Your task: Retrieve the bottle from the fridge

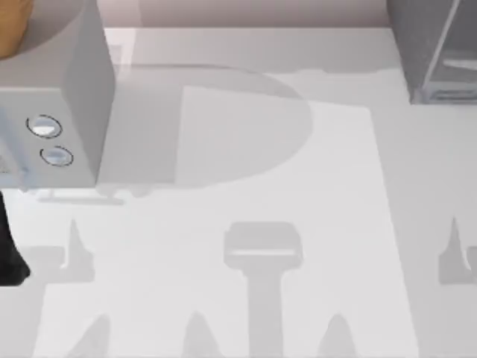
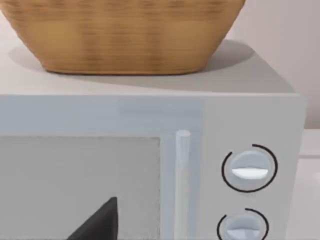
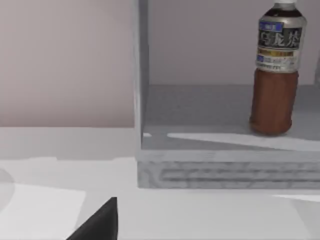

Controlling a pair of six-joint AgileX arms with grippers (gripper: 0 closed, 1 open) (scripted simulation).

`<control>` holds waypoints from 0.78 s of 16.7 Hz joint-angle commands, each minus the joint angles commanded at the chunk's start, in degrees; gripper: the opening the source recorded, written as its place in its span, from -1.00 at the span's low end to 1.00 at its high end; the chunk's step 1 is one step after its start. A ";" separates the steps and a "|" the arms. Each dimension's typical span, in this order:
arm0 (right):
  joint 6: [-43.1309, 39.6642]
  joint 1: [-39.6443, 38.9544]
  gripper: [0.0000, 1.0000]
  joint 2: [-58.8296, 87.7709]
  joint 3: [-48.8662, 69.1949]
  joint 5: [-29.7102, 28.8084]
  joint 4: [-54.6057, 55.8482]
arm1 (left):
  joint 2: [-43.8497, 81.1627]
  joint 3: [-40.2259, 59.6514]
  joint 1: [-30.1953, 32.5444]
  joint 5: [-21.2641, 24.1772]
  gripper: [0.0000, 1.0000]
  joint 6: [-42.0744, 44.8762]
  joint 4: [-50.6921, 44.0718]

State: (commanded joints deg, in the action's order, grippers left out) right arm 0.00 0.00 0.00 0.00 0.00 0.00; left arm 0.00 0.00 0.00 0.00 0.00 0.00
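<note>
The fridge (image 1: 436, 45) stands at the table's far right corner. In the right wrist view its front is open, and the fridge's floor (image 3: 200, 107) and side wall show. The bottle (image 3: 276, 75) stands upright on that floor, reddish-brown with a white cap and a dark label. A black part of my right gripper (image 3: 100, 225) sits low in that view, well short of the fridge and off to one side of the bottle. My left arm (image 1: 9, 246) is at the table's left edge. A black part of the left gripper (image 2: 100, 225) faces the dial box.
A light grey box with two round dials (image 1: 56, 112) stands at the far left, and the dials (image 2: 249, 167) show close up in the left wrist view. A woven basket (image 2: 120, 35) rests on top of it. The white table (image 1: 246, 186) stretches between box and fridge.
</note>
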 joint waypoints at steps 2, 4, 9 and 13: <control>0.00 0.01 1.00 0.02 0.00 0.01 0.02 | 0.00 0.00 0.00 0.00 1.00 0.00 0.00; -0.05 0.67 1.00 1.80 0.37 0.71 1.82 | 0.00 0.00 0.00 0.00 1.00 0.00 0.00; -0.22 5.91 1.00 16.78 2.70 5.68 16.89 | 0.00 0.00 0.00 0.00 1.00 0.00 0.00; 0.00 12.17 1.00 37.95 4.48 11.49 36.02 | 0.00 0.00 0.00 0.00 1.00 0.00 0.00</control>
State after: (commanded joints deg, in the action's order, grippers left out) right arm 0.00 12.17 37.95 4.48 11.49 36.02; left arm 0.00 0.00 0.00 0.00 0.00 0.00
